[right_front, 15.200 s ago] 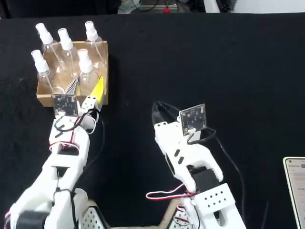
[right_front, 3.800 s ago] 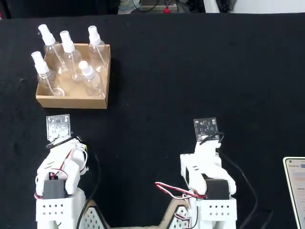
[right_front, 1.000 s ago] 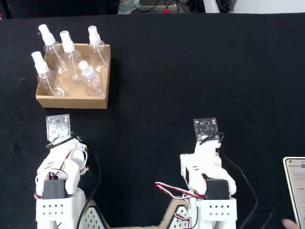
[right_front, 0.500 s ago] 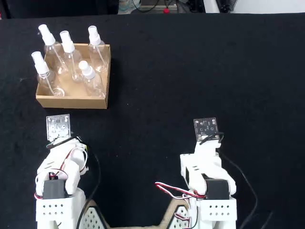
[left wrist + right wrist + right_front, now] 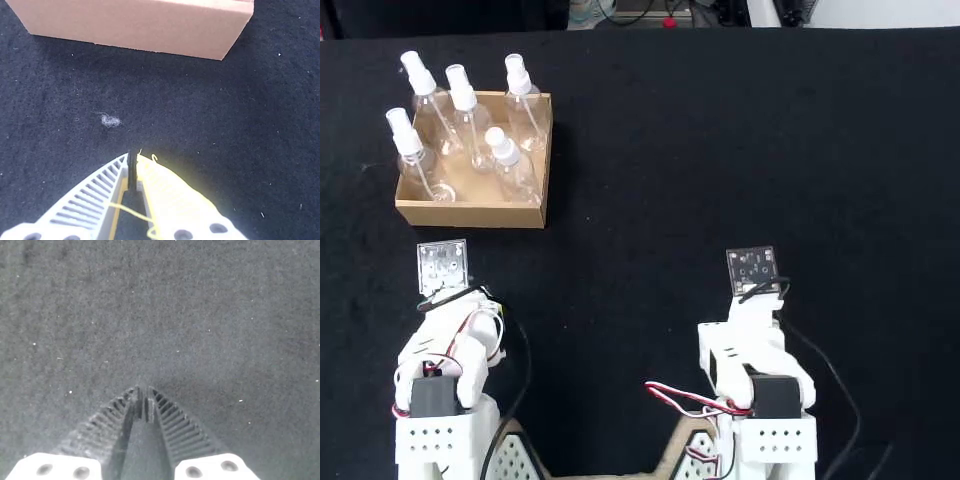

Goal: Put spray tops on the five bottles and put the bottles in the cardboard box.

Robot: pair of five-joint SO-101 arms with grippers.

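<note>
At upper left of the high view the five bottles (image 5: 512, 172), spray tops (image 5: 496, 137) on, stand in the cardboard box (image 5: 470, 213); my left tool (image 5: 134, 164) has pulled back from it, my right tool (image 5: 145, 400) too, both pinched together empty, so I judge the task done.

Seen from the left wrist, the cardboard box (image 5: 135, 25) is cut by the frame edge. One plain wall and a corner show, and its inside is hidden behind that wall. The left jaws run out of the frame at their roots, and so do the right jaws in the right wrist view. A pale fleck (image 5: 111, 120) lies on the worktop (image 5: 250, 125), too small to tell what it is.

From above, the five bottles (image 5: 510, 165) overlap, and their clear bodies are hard to tell apart. The left arm (image 5: 445, 350) and right arm (image 5: 755, 360) are cut off at their bases. Beyond the worktop's far side, cables (image 5: 620, 14) are clipped by the frame.
</note>
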